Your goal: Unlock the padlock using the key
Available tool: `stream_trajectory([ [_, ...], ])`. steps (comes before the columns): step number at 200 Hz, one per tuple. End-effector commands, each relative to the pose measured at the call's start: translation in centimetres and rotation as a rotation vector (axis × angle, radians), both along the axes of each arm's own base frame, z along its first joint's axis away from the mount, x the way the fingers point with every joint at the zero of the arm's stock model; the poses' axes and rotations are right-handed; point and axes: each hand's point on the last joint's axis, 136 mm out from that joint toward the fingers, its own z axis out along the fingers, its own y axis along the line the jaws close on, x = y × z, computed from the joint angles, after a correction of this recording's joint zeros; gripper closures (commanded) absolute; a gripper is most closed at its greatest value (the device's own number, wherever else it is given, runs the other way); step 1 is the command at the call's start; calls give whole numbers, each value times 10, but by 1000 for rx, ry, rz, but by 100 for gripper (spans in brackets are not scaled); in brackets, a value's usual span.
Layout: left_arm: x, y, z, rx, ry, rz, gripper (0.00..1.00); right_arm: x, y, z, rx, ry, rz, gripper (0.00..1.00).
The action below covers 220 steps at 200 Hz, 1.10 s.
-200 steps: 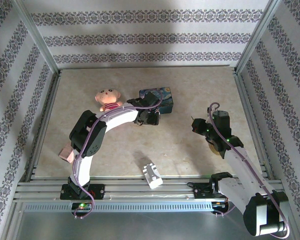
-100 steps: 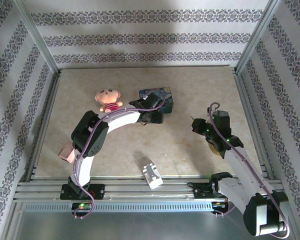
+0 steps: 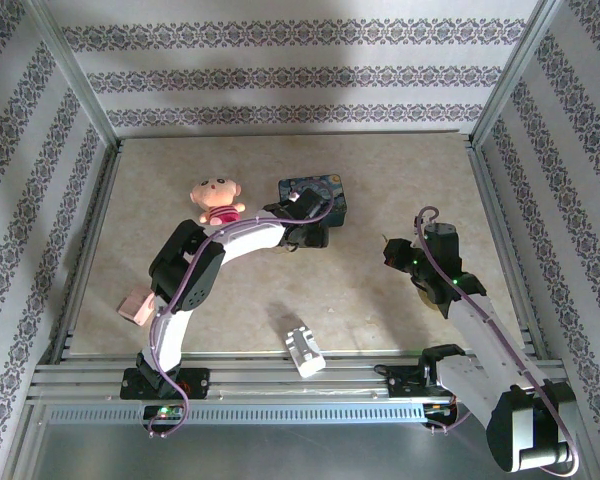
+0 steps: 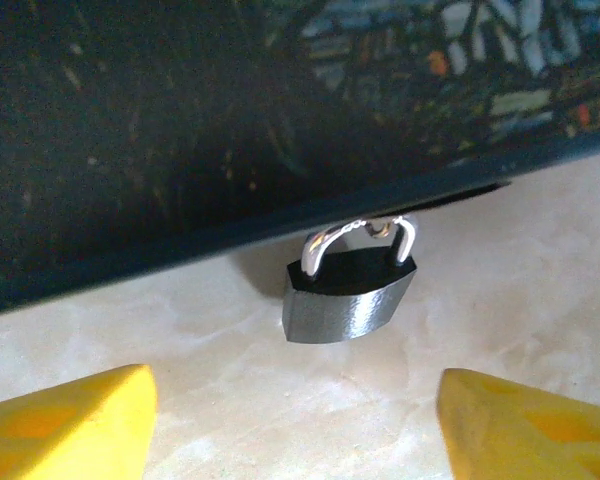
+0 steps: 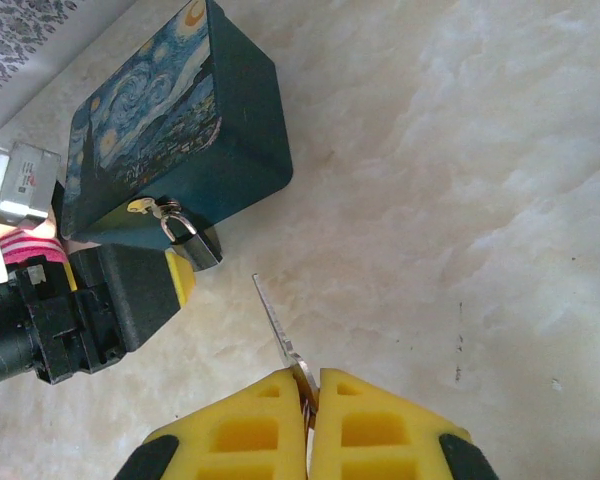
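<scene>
Roomily, a wide run of bare, mottled beige tabletop [image 3: 400, 175] across the middle and right. Hemmed by a ridged aluminium rail [image 3: 280, 378] along the near edge and by patterned walls on the other three sides.

Near the centre toward the back, a rectangular tin [image 3: 318, 190]: hard-edged and smooth, with a swirled blue night sky painted on the lid and dark teal sides. Just left of it, a soft plush doll [image 3: 216, 198] with a pink striped body. Close to the near rail, a white ribbed plastic block [image 3: 303, 350]. By the left edge, a small pink piece [image 3: 134, 308].

At the tin's lower front edge, the padlock [image 4: 350, 297]: small, with a dark grey brushed-metal body rounded at the bottom. Bright silvery shackle looped through a fitting on the tin, body hanging down by the tabletop.

Facing it at close range, the left gripper [image 4: 298, 420]. Yellow fingertips [image 4: 70, 420] spread wide apart with pale tabletop between them, gripping nothing and short of the padlock.

Well apart to the right, above bare tabletop, the right gripper [image 5: 310, 392]. Yellow pads pinched together on the head of the key [image 5: 278, 325], a thin, flat, silvery-grey blade jutting past the pads. Aimed roughly toward the padlock, with a stretch of marbled tabletop between tip and lock.
</scene>
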Motion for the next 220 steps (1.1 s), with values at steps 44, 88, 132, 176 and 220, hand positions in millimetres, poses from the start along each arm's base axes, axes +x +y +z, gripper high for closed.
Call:
stream_trajectory([
  [44, 21, -14, 7, 14, -95, 28, 30, 3, -4, -1, 10, -12, -25, 100],
  [88, 28, -12, 4, 40, -116, 67, 37, 4, -2, 1, 18, -18, -18, 100],
  [132, 37, -16, 5, 54, -147, 80, 38, 5, -1, 2, 23, -20, -11, 100],
  [176, 40, -16, -2, 66, -144, 95, 39, 5, 0, 4, 29, -25, -9, 100],
  [220, 42, -13, -8, 97, -155, 115, 40, 6, 0, 2, 27, -21, -7, 100],
])
